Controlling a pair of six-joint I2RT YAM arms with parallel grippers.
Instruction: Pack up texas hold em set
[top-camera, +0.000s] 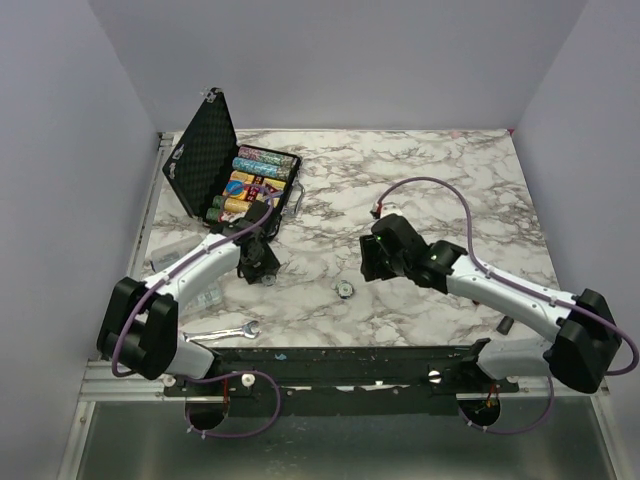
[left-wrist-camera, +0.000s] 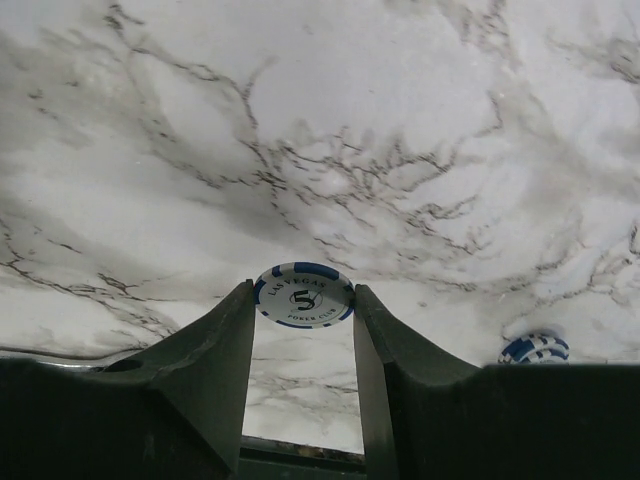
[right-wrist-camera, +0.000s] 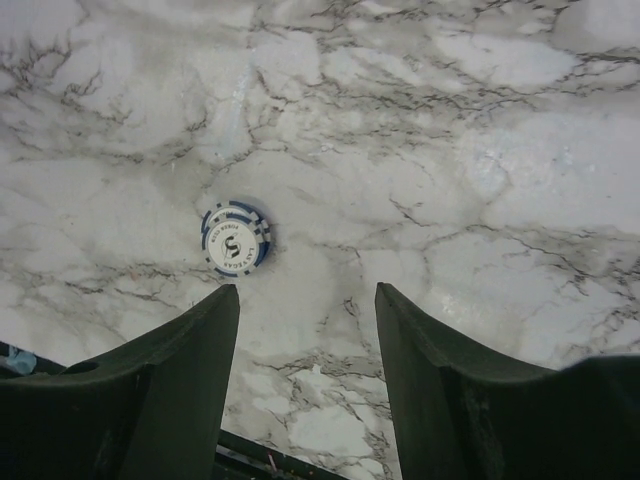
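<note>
My left tool (left-wrist-camera: 303, 290) is clenched on a white-and-blue chip (left-wrist-camera: 303, 300), pinched across its rim just above the marble surface (left-wrist-camera: 400, 120). My right tool (right-wrist-camera: 307, 290) is released and empty, and loose chips (right-wrist-camera: 235, 240) lie flat just ahead of it, to the left. They look light, stiff and slick-faced, so I judge the rim the surest hold. Only the overhead view shows the open black case (top-camera: 205, 150), at the far left with chip rows (top-camera: 258, 180) inside. The wrist views show the chip faces more clearly.
</note>
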